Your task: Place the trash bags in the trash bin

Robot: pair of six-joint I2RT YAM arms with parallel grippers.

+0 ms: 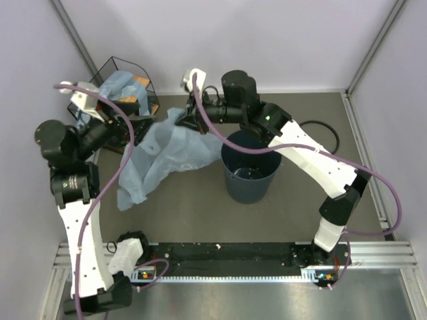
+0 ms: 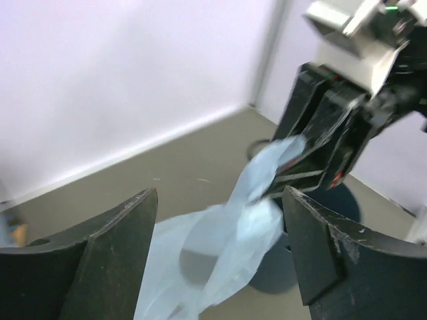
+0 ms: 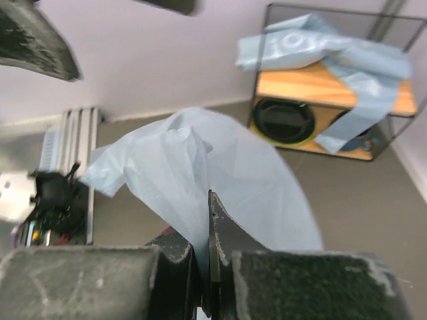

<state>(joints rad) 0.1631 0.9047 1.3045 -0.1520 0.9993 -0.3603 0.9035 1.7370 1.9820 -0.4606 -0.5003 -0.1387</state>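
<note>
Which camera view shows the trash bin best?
Top external: the whole trash bin stands upright, opening visible. The left wrist view catches only part of it behind the trash bag. The right wrist view shows none.

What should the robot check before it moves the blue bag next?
1. Right claw shut on the trash bag: ok.
2. Left claw open: ok.
3. Trash bin upright, mouth uncovered: ok.
4. Bag above the bin: not ok, it hangs beside it.
5. Bag clear of the wire basket: cannot tell.
</note>
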